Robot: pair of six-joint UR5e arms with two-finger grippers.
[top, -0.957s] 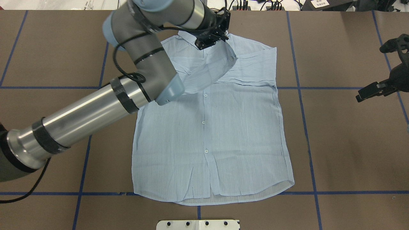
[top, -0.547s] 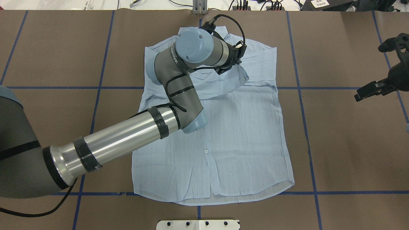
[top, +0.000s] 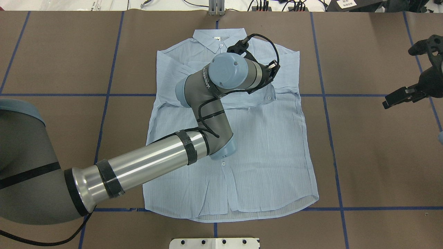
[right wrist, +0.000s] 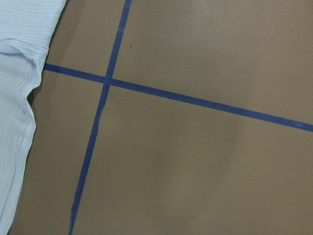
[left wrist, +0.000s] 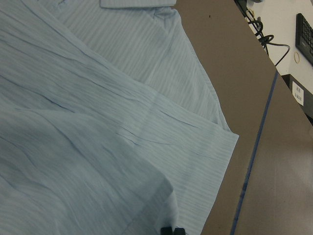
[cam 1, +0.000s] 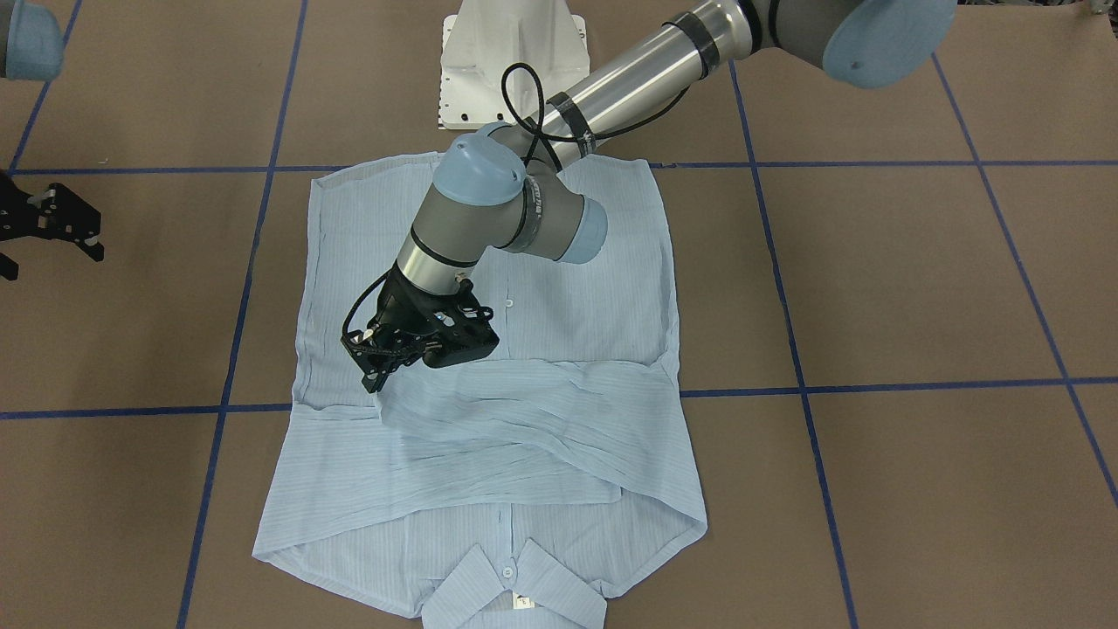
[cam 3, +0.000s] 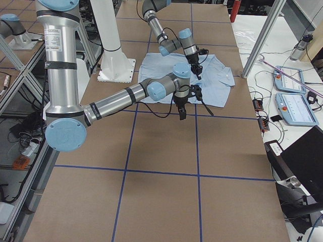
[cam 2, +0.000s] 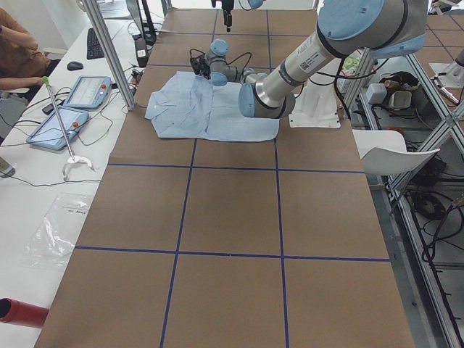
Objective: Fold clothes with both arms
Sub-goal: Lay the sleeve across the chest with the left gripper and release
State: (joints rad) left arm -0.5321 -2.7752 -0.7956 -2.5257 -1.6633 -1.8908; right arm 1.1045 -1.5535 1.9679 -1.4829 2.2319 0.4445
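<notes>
Blue striped shirt (cam 1: 611,297), front-facing view first: flat on the brown table (cam 1: 873,288), buttons up, collar (cam 1: 515,594) at the end away from the robot, hem by the white pedestal (cam 1: 511,61). — Kim

And the left gripper (cam 1: 377,381)? — Jo

Low over the chest, tips pressed together on the end of a sleeve (cam 1: 524,411) that lies crosswise over the shirt front. The right gripper (cam 1: 48,249) sits at the view's left edge, off the cloth, fingers spread, nothing in them. — Kim

Overhead? — Jo

The left arm (top: 145,166) reaches across the shirt and its wrist hides the claw. A buttoned cuff (top: 268,98) pokes out just beside the wrist. The other sleeve (top: 285,74) is folded in over the shoulder on the view's right. Right gripper is at the right edge over bare table and blue tape lines (top: 363,95), apart from the shirt, jaws wide. — Kim

Side views, quick. — Jo

From the left end: shirt far up the table, the near arm bent over it. A person (cam 2: 14,51) in a brown top sits at the side bench by two tablets (cam 2: 83,90). From the right end: the near right arm (cam 3: 116,103) stretches out with its gripper hanging above the table off the shirt's side; the far arm is over the collar half. Too small there to judge either claw. — Kim

Wrist cams? — Jo

Left wrist: crinkly cloth fills most of the frame, two black fingertips (left wrist: 167,230) at the bottom edge close together, the sleeve's edge running right up to them. Right wrist: bare table, a tape crossing, the shirt's edge along the left. — Kim
</notes>
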